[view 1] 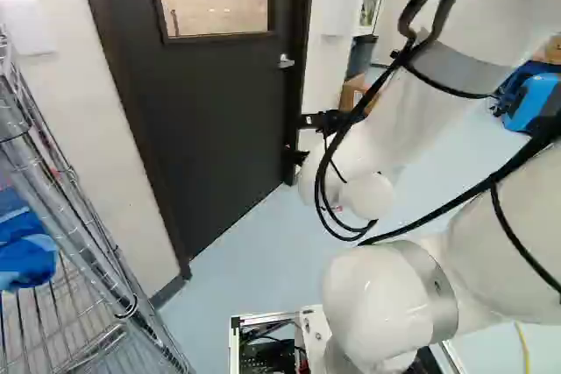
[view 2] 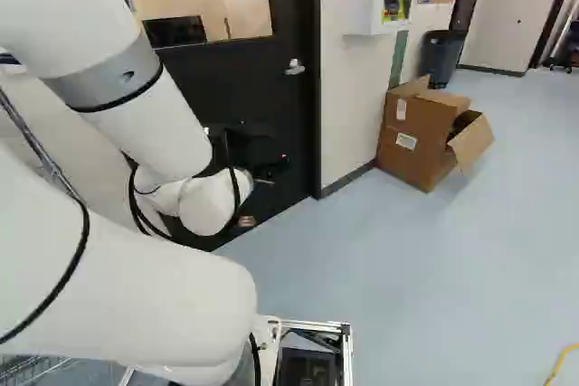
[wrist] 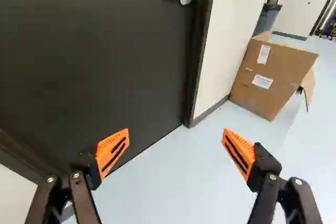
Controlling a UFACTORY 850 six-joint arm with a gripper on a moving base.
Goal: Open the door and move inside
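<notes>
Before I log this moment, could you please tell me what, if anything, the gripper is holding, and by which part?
Nothing: the gripper is open, its fingers wide apart with nothing between them.

base views behind arm (view 1: 386, 304), all views facing door (view 1: 219, 102)

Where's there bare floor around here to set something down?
The widest bare floor lies in the right base view, between the cardboard box, the base frame and the yellow cable. A narrower patch runs between the base frame and the door. It's crowded at the left of the left base view, where the wire rack stands.
</notes>
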